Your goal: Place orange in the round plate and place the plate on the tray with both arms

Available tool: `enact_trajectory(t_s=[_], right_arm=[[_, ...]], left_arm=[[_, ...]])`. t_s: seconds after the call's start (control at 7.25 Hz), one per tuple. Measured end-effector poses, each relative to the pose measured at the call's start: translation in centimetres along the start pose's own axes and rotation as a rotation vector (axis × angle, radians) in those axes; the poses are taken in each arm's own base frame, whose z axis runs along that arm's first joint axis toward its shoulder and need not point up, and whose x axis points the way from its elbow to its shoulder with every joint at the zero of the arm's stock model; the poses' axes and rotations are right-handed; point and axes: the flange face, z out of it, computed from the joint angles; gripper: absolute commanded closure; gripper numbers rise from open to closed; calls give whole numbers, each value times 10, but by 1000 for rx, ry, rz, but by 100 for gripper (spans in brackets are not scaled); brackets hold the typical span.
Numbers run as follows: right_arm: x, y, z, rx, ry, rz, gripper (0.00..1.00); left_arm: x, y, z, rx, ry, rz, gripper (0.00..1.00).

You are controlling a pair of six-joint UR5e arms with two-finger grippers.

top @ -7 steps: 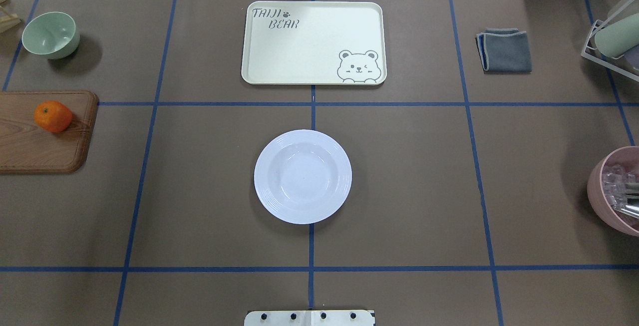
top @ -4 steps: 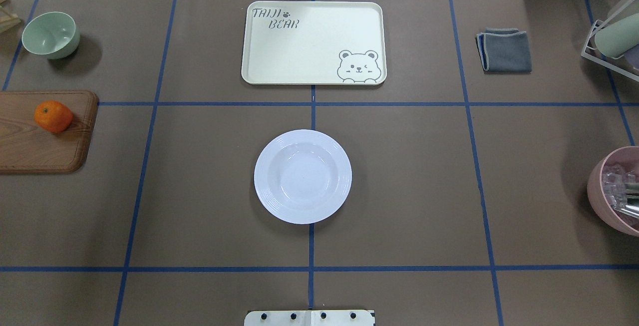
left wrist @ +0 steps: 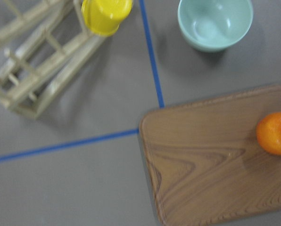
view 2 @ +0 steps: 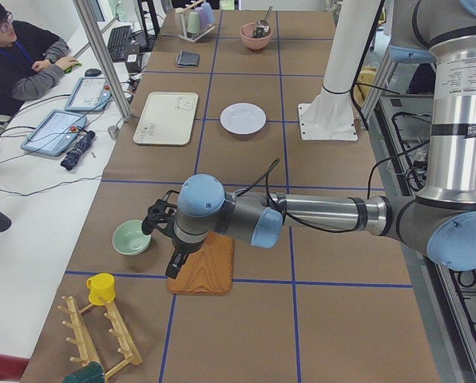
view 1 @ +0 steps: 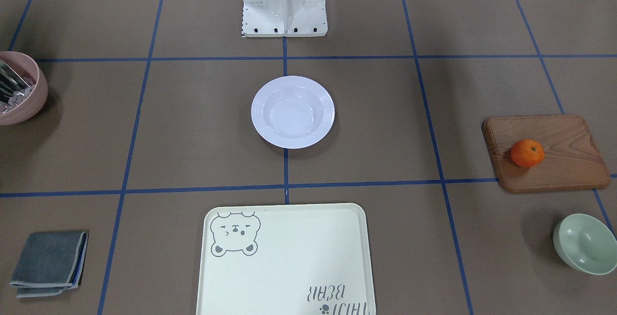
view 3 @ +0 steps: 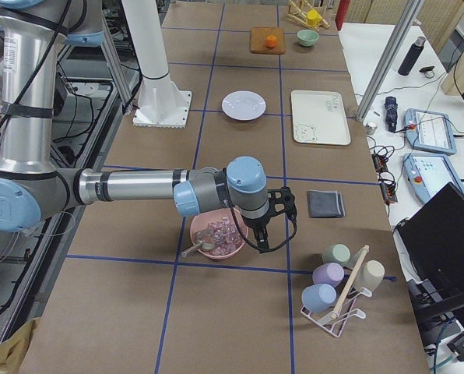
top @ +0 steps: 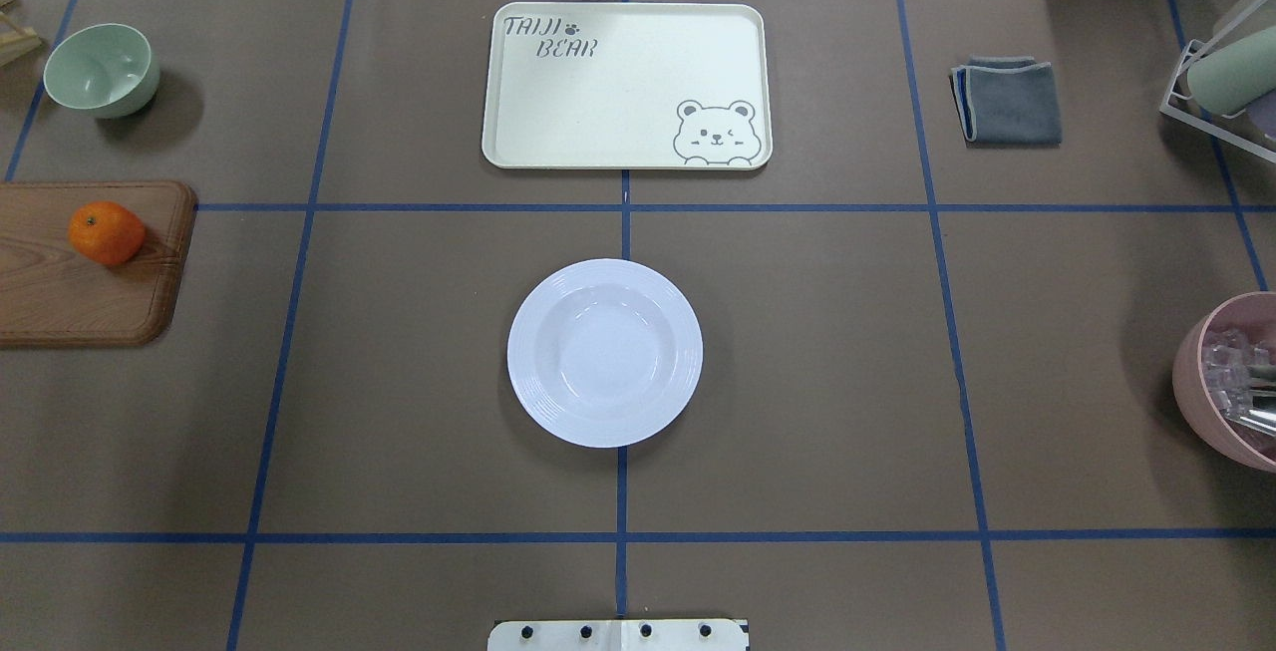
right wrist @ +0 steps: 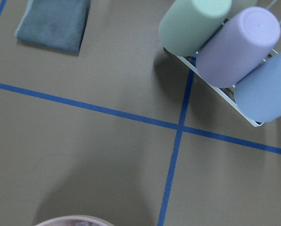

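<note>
The orange (top: 107, 232) (view 1: 527, 153) (left wrist: 275, 133) rests on a brown wooden board at the table's left. At the table's middle the white round plate (top: 604, 352) (view 1: 292, 112) lies with nothing in it. Beyond it, the cream bear tray (top: 626, 85) (view 1: 284, 262) holds nothing. My left gripper (view 2: 172, 270) shows only in the exterior left view, hovering over the board; it is open. My right gripper (view 3: 263, 243) shows only in the exterior right view, above the pink bowl's edge; it is open too.
A wooden board (top: 80, 297) and a pale green bowl (top: 101, 69) sit at the left. A folded grey cloth (top: 1007, 101), a pink bowl (top: 1231, 382) and a cup rack (right wrist: 225, 52) are at the right. A yellow cup (left wrist: 106, 14) hangs on a wooden rack. A person (view 2: 18, 60) sits beyond the table.
</note>
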Motion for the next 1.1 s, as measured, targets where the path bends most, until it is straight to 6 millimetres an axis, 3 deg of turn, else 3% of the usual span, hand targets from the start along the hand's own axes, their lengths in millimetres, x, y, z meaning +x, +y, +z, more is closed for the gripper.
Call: enact_trajectory(t_s=[0.28,0.55,0.83,1.1], right_arm=[[-8,1,-5,74,-29,-39,0],[-38,-19,-10,105,-44,74,0],[-93,-43,21,83,6,161,0],[-136,-50,54,68,57,191,0]], left_arm=[[3,-8,-1,43,2,44,1],[40,-34,4,67,56,31,1],[99,-55,45,21,105,-100,1],[168,-62,106,-31,66,-200,1]])
